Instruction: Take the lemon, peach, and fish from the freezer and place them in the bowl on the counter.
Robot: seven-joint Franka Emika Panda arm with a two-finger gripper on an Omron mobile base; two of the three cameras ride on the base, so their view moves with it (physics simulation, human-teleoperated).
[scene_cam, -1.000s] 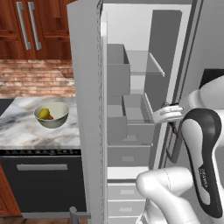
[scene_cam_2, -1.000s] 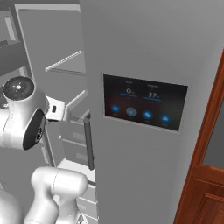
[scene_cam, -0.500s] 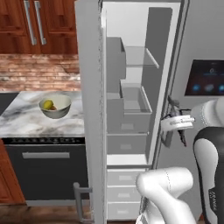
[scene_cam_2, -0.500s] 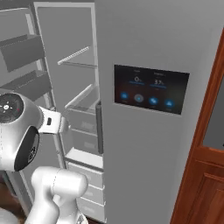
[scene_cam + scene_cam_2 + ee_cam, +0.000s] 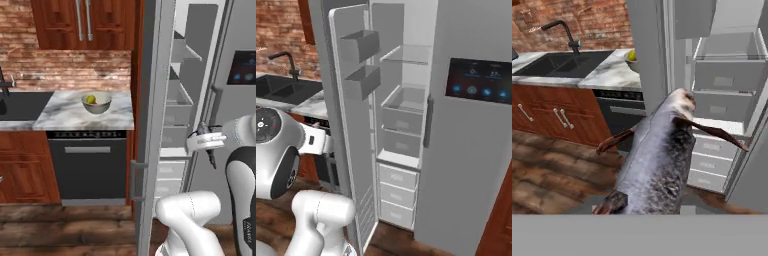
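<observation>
While the lemon [image 5: 90,99] sits in the bowl [image 5: 97,102] on the counter [image 5: 70,116], the hand [image 5: 212,159] is clamped on the fish [image 5: 657,160] beside the open freezer [image 5: 406,125]; the peach's whereabouts cannot be told.

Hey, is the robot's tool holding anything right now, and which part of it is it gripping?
Yes, the fish. It fills the hand view, seemingly gripped near its tail end, but the exact contact spot is hidden.
</observation>
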